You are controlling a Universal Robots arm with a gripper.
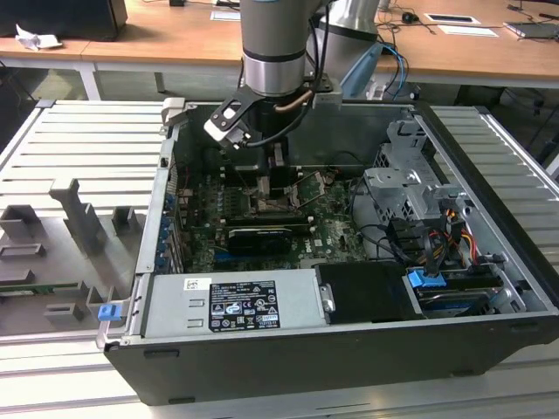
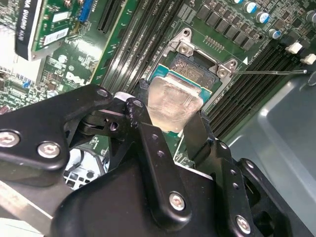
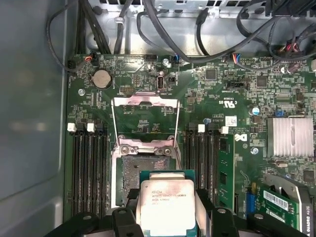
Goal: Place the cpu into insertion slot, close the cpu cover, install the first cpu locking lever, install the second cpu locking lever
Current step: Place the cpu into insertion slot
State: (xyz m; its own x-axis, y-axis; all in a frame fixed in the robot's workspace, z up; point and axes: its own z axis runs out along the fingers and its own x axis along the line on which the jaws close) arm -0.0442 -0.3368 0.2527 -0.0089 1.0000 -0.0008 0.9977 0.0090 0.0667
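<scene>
Inside an open computer case, the claw, clamped on the cpu, holds it just above the uncovered insertion slot, with the cpu cover swung open.

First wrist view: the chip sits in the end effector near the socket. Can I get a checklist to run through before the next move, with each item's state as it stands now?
1. Grip: the end effector clamps the silvery-tan flat square cpu between its fingers: ok.
2. Thin silvery metal frame cpu cover stands open, off the socket: ok.
3. Dark square socket: the part that shows is bare: ok.
4. Thin wire locking lever stands clear of the socket in the second wrist view: ok. The second lever: cannot tell.
5. Cpu squared up with the socket and level: cannot tell.
</scene>
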